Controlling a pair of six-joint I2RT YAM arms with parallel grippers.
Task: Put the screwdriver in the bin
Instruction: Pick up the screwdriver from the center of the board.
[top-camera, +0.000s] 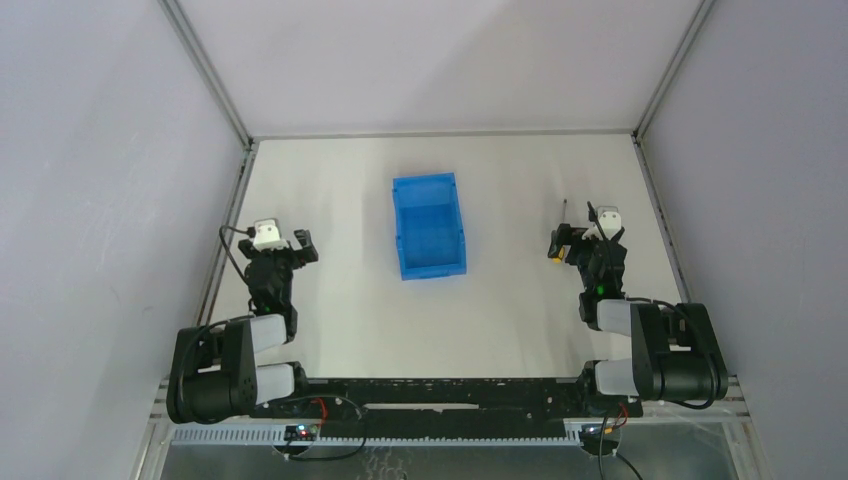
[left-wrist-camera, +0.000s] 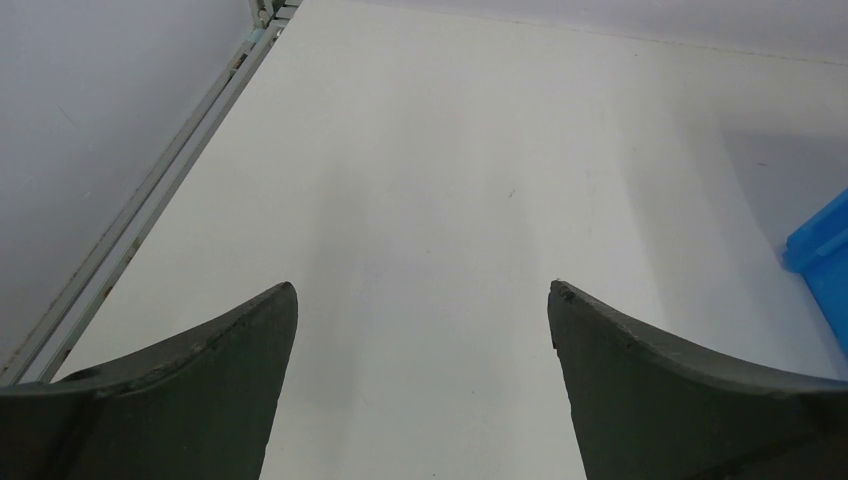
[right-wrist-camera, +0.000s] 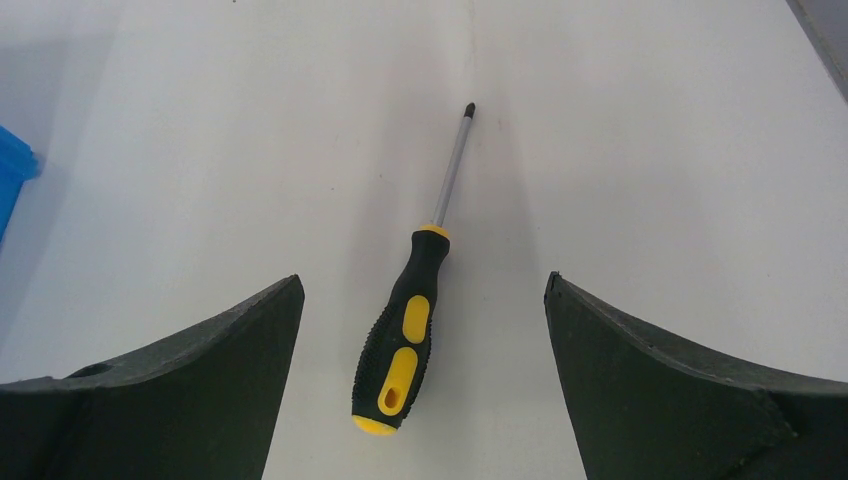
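The screwdriver (right-wrist-camera: 405, 330), with a black and yellow handle and a thin metal shaft, lies flat on the white table with its tip pointing away from me. My right gripper (right-wrist-camera: 424, 290) is open, with its fingers on either side of the handle and not touching it. In the top view the screwdriver (top-camera: 564, 212) and right gripper (top-camera: 577, 238) are right of the blue bin (top-camera: 430, 225). The bin stands mid-table and looks empty. My left gripper (top-camera: 283, 243) is open and empty to the left of the bin; it also shows in the left wrist view (left-wrist-camera: 422, 290).
The table is enclosed by white walls with metal frame rails on the left (left-wrist-camera: 150, 200) and right (top-camera: 660, 210). A corner of the bin shows in the left wrist view (left-wrist-camera: 825, 260) and in the right wrist view (right-wrist-camera: 12, 170).
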